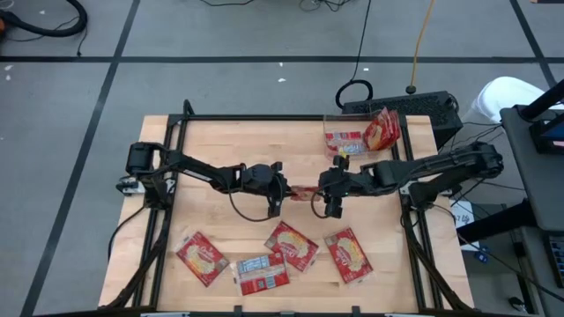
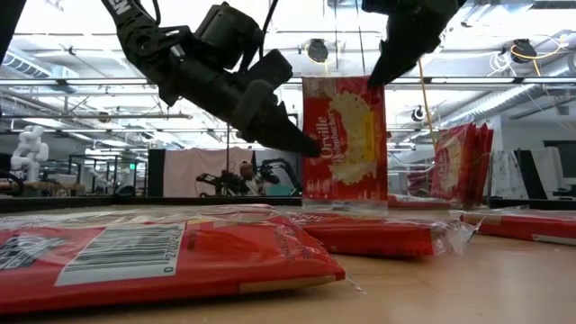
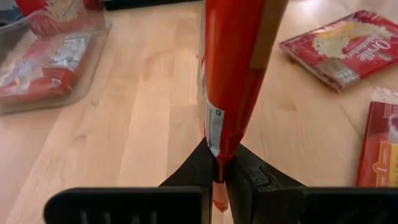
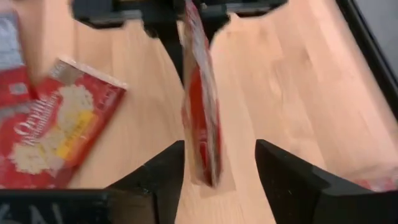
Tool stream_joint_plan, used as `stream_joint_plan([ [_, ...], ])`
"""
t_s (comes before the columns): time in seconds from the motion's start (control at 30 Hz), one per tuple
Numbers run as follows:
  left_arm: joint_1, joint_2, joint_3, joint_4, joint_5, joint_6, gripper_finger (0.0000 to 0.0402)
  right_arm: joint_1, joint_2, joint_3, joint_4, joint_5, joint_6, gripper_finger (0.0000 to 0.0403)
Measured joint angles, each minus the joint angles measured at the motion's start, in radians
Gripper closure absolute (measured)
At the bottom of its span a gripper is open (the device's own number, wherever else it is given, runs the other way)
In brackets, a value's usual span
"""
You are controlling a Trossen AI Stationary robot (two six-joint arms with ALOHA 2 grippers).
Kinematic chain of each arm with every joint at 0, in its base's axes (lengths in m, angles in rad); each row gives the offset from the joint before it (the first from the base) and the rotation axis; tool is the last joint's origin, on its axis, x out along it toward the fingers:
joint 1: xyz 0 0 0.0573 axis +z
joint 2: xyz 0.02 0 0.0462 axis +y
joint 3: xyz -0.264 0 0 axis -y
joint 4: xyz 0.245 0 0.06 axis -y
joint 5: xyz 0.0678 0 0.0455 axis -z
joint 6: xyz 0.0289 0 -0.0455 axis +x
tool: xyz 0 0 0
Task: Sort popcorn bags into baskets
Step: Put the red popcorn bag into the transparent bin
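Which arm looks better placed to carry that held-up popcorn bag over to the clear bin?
The right. Its open gripper already straddles the popcorn bag and its arm sits nearer the clear bin; the left gripper merely pinches it.

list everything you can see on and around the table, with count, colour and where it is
held popcorn bag: one, red with a cream popcorn picture, upright in the air over the table's middle, between the two grippers
loose popcorn bags: four, red, flat along the table's near edge; one shows a white label panel
basket: one, clear plastic, far right part of the table, holding red popcorn bags, at least two
table: one, light wood with a black frame
black box: one, just past the table's far right corner
left gripper: dark, shut on the held bag's edge
right gripper: dark, fingers apart on either side of the bag's other edge
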Motion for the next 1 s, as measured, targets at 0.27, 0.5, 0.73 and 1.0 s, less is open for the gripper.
stream_joint_plan([
  [0.27, 0.001, -0.002, 0.000, -0.024, 0.000, -0.002, 0.0378, 0.000, 0.003, 0.000, -0.002, 0.000, -0.026, 0.0308],
  [0.5, 0.000, -0.002, 0.000, -0.028, 0.000, -0.001, 0.0378, 0.002, 0.020, 0.000, -0.003, -0.029, -0.025, 0.0361],
  [0.73, -0.005, -0.002, 0.000, -0.025, 0.001, 0.011, 0.0377, 0.004, 0.042, 0.000, -0.003, -0.027, -0.038, 0.0304],
  [1.0, -0.005, -0.002, 0.000, -0.025, -0.029, -0.046, 0.0358, 0.004, 0.046, 0.000, 0.023, -0.023, -0.030, 0.0373],
])
